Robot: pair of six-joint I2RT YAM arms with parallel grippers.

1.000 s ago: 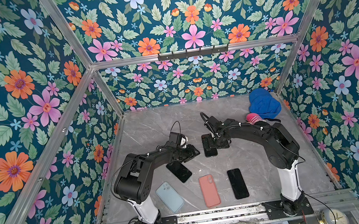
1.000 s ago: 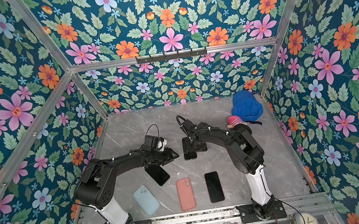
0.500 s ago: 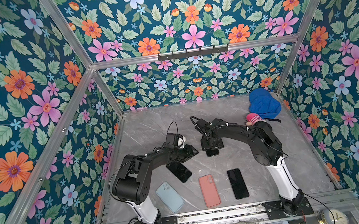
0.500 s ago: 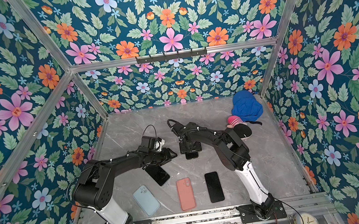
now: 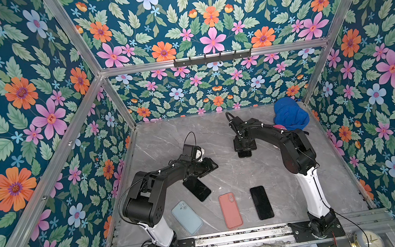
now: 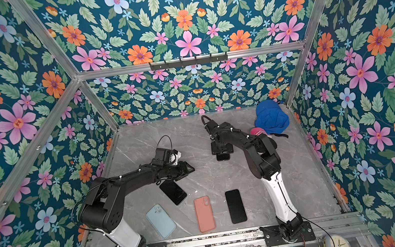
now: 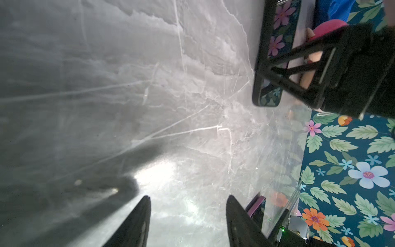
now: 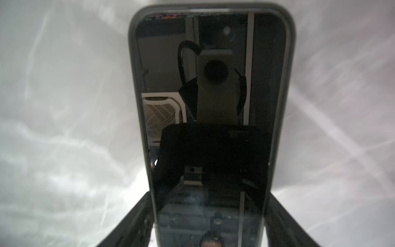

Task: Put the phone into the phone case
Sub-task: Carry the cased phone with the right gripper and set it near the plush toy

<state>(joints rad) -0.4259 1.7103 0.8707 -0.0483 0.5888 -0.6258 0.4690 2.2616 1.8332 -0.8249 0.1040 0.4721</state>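
1. Right of centre in both top views, the right gripper points straight down over a black glass-fronted phone with a dark grey rim. The phone lies flat on the grey marble-look table.
2. Looking through the right wrist view, I see its two black fingers set against the phone's long edges near one end, so the claw is closed across the phone's width. That narrow-side hold seems chosen to leave the screen and the far end free for seating into a case.
3. I cannot tell whether the dark rim is the phone's own frame or a case.
4. Left of centre, the left gripper hangs low and tilted over bare table. Its jaws are about half apart with nothing between them, and to my eye it is placed ready to steady a case.
5. Along the lower middle lie a pale blue phone case, a coral-pink phone case and a second black slab phone, side by side and apart. A third black phone lies tilted, partly under the left arm.
6. Both coloured cases show their inner side, so I judge that both already lie open-side up.
7. At upper right, a blue cloth cap sits against the wall, out of the way.
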